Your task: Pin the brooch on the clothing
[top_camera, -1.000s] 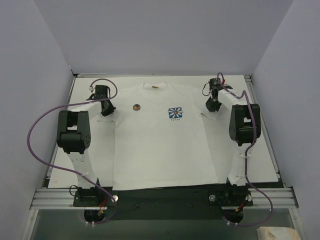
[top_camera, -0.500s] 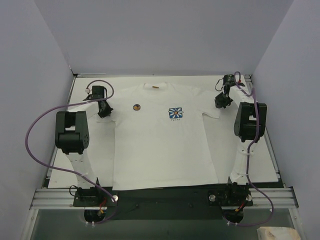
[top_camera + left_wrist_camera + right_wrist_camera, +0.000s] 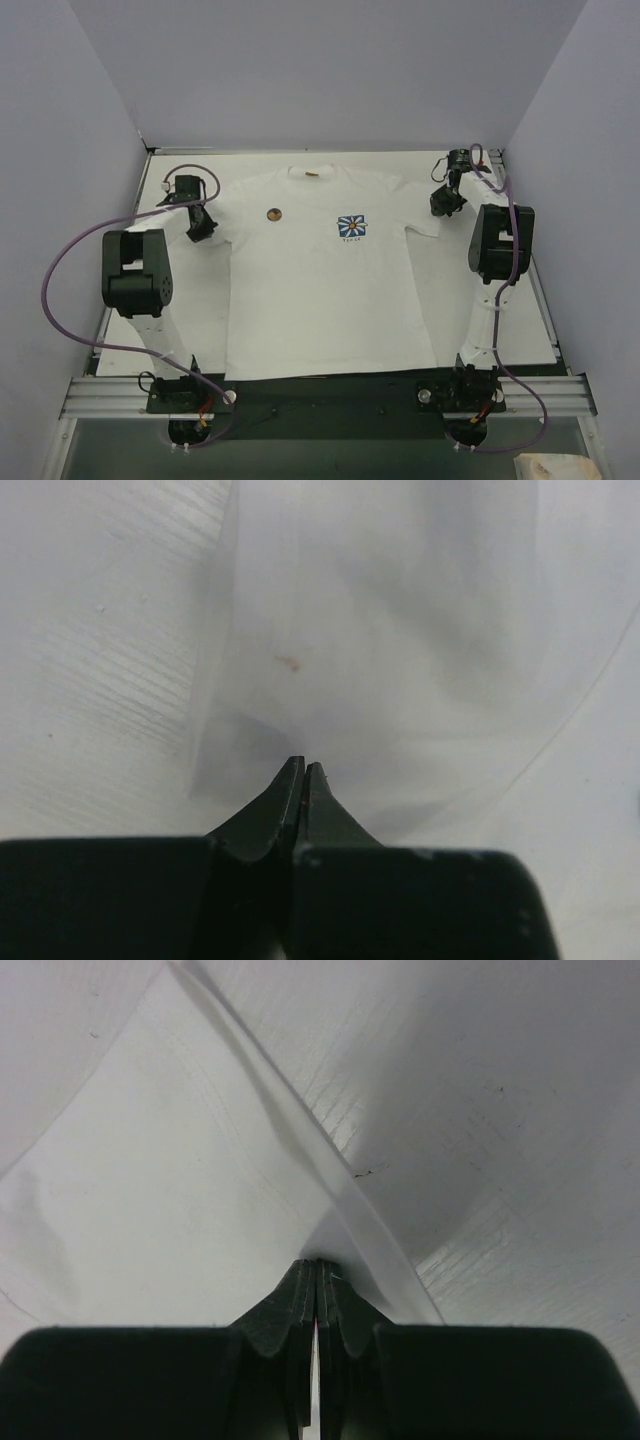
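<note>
From above, a white short-sleeved T-shirt [image 3: 320,290] lies spread flat, front up, on the white desk [image 3: 530,300], with its collar at twelve o'clock. A tiny round brooch, dark brown with an orange-tan centre [image 3: 273,213], sits on the chest. It is well apart from the small blue rectangular daisy print [image 3: 350,227], at about nine o'clock of it. The left arm [image 3: 135,270] reaches to the tip of the sleeve at nine o'clock, and the right arm [image 3: 497,245] to the sleeve tip at two o'clock. Both sleeves are drawn out toward the jaws.

In the left wrist view, the left jaws are pressed together with no gap. Their tips meet where the white cloth [image 3: 400,630] rises to them in a shallow tent, so they seem to pinch the sleeve. The ribbed desk surface [image 3: 90,680] shows at nine o'clock.

In the right wrist view, the right jaws are likewise closed tight. The sleeve's folded hem [image 3: 260,1090] runs from eleven o'clock past the right side of the tips, with cloth nipped between them and desk [image 3: 520,1210] at three o'clock.
</note>
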